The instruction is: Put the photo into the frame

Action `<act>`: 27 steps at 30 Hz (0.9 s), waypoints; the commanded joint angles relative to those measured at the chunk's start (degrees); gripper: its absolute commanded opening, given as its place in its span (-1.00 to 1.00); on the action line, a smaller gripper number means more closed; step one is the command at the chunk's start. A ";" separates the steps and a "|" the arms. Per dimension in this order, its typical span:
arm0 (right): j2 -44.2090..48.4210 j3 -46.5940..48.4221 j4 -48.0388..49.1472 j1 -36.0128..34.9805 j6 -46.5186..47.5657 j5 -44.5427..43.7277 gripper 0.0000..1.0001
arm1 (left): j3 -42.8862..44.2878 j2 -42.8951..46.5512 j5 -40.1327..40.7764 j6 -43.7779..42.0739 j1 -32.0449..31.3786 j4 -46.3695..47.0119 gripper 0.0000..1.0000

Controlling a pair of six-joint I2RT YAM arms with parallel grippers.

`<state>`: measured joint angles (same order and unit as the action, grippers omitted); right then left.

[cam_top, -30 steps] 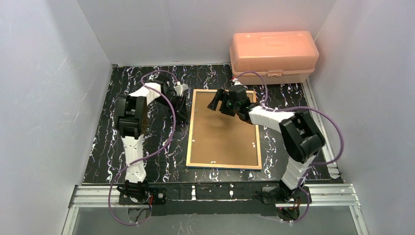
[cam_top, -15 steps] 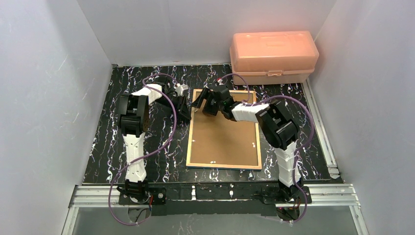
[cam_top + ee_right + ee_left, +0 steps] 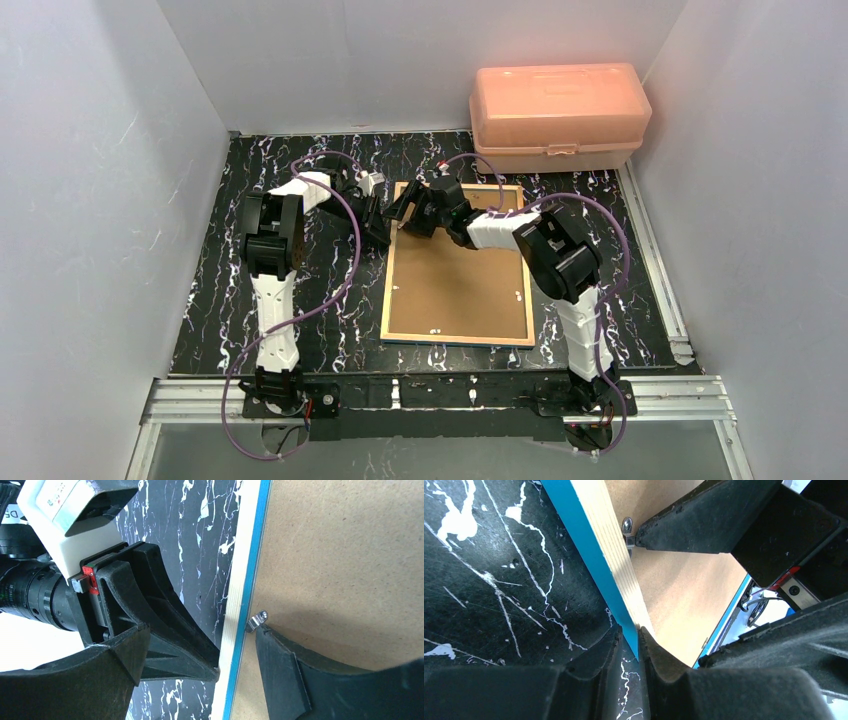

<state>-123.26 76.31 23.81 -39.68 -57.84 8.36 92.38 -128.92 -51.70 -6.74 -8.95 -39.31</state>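
The frame (image 3: pixel 388 290) lies face down on the black marbled mat, its brown backing board (image 3: pixel 455 280) facing up. No photo shows in any view. My left gripper (image 3: pixel 372 228) is at the frame's left edge near the far corner. In the left wrist view its jaws (image 3: pixel 629 632) are shut on the blue and wood rim (image 3: pixel 609 555). My right gripper (image 3: pixel 410 212) hangs open over the same corner. In the right wrist view it (image 3: pixel 202 630) straddles the rim (image 3: pixel 240 580), one fingertip (image 3: pixel 267 645) touching a small metal clip (image 3: pixel 257 620) on the backing.
A pink plastic box (image 3: pixel 558 115) stands at the back right, just beyond the frame. White walls close in the mat (image 3: pixel 330 320) on three sides. The left gripper's fingers (image 3: pixel 165 630) lie right beside my right gripper's outer finger.
My right gripper has swung left across the frame's far end to its far left corner. The left jaws have narrowed onto the frame's rim.
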 commanded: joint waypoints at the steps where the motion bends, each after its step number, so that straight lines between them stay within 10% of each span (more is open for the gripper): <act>1: -0.99 1.62 1.19 -0.59 -1.06 0.26 0.68 | -0.97 -0.18 2.07 -0.73 0.07 -0.28 -0.68; 27: -3.22 4.38 0.79 -1.42 -0.25 -0.37 0.64 | -1.94 0.34 1.24 -2.14 0.07 -0.44 -0.75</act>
<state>-124.66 78.87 21.63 -39.88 -58.13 8.78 91.85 -128.92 -52.71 -6.94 -8.27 -38.94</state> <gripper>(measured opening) 0.823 0.133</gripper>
